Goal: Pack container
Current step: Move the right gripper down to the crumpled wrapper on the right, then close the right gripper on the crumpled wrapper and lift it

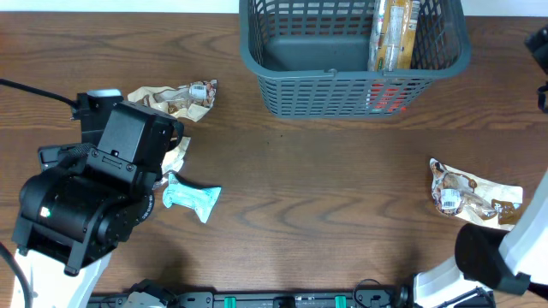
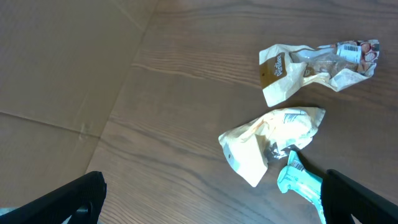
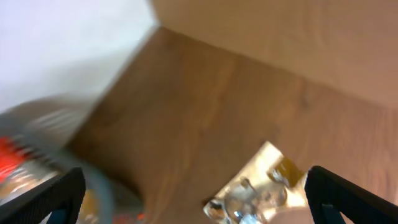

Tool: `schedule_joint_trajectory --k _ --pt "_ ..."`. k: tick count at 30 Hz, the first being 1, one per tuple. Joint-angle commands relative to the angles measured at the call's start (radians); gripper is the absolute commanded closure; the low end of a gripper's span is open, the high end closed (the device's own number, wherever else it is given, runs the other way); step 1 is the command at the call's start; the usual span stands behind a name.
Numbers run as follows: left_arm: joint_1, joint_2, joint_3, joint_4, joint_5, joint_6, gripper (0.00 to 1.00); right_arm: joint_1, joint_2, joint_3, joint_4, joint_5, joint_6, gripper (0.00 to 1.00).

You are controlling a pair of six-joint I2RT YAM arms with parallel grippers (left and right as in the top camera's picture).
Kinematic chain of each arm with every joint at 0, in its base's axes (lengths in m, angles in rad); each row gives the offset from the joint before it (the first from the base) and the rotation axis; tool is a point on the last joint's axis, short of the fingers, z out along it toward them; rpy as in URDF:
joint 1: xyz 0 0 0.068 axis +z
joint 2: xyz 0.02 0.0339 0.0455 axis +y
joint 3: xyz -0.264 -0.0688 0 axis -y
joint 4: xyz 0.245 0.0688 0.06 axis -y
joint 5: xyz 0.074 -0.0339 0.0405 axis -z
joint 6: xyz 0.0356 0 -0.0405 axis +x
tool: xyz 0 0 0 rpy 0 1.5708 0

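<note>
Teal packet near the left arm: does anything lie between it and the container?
Nothing visible does. Only bare table lies between the teal packet and the container's near wall.

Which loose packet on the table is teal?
The teal packet at lower left in the overhead view, just below the cream packet; the rest are cream or tan.

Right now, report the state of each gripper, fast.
Left gripper: open, holding nothing; a crumpled cream snack packet lies ahead of it.
Right gripper: open, holding nothing.
</note>
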Motion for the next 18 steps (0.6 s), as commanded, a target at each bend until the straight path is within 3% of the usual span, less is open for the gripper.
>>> schedule_joint_trajectory --k 1,4,11,15,18 --pt "0.006 0.004 0.002 -0.003 -0.002 -0.019 0.01 -0.068 -0.023 -0.169 -0.007 -0.034 0.232 0.01" --pt "0.006 0.004 0.002 -0.003 -0.002 -0.02 0.01 -0.135 -0.07 -0.368 -0.007 -0.108 0.346 0.01" --pt "0.006 0.004 0.002 0.01 -0.003 -0.019 0.01 -0.209 -0.186 -0.759 0.016 -0.158 0.368 0.01" --pt "0.006 0.004 0.002 0.012 -0.003 -0.019 0.01 -0.21 -0.286 -0.992 0.17 -0.199 0.332 0.01" --pt "0.006 0.004 0.002 0.012 -0.003 -0.019 0.01 -0.239 -0.38 -1.185 0.381 -0.382 0.267 0.01"
